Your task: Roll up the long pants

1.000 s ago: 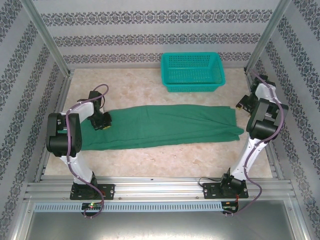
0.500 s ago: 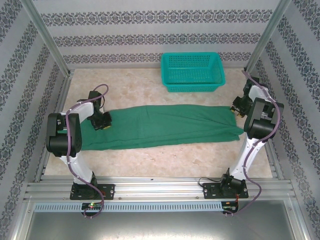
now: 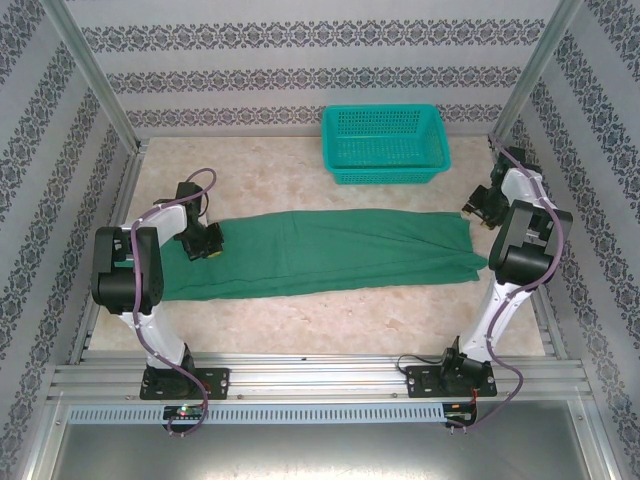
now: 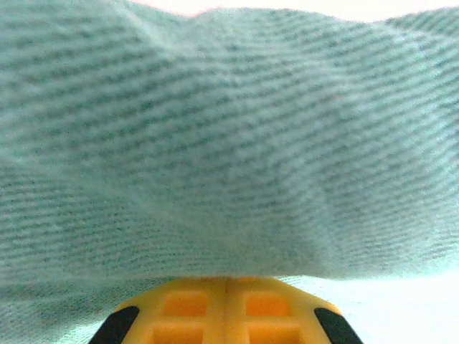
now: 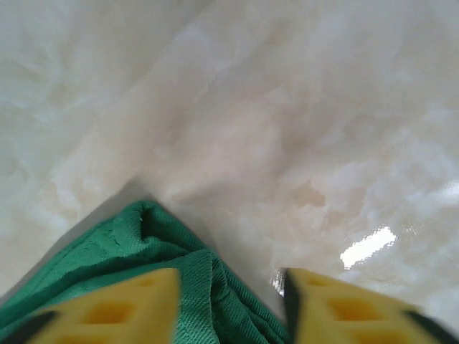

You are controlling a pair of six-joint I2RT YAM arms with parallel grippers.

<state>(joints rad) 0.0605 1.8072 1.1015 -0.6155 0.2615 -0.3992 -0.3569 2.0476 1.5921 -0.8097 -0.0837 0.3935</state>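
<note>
The long pants [image 3: 330,250] lie flat as a dark green strip across the table, from the left arm to the right arm. My left gripper [image 3: 207,247] rests on their left end. In the left wrist view its yellow fingers [image 4: 186,312] are pressed together, and the green weave [image 4: 229,143] bunches right over the tips [image 4: 227,283]. My right gripper [image 3: 474,211] hovers at the far right corner of the pants. In the right wrist view it [image 5: 229,301] is open, and the corner of green cloth [image 5: 143,236] lies between its fingers [image 5: 337,308].
A teal mesh basket [image 3: 383,142] stands at the back of the marble-patterned table [image 3: 330,320], right of centre. Metal frame posts and patterned walls close in both sides, tight beside the right arm. Bare tabletop lies in front of and behind the pants.
The right gripper swung left to the pants' far right corner, then eased slightly back and away. The left arm and the pants have not moved.
</note>
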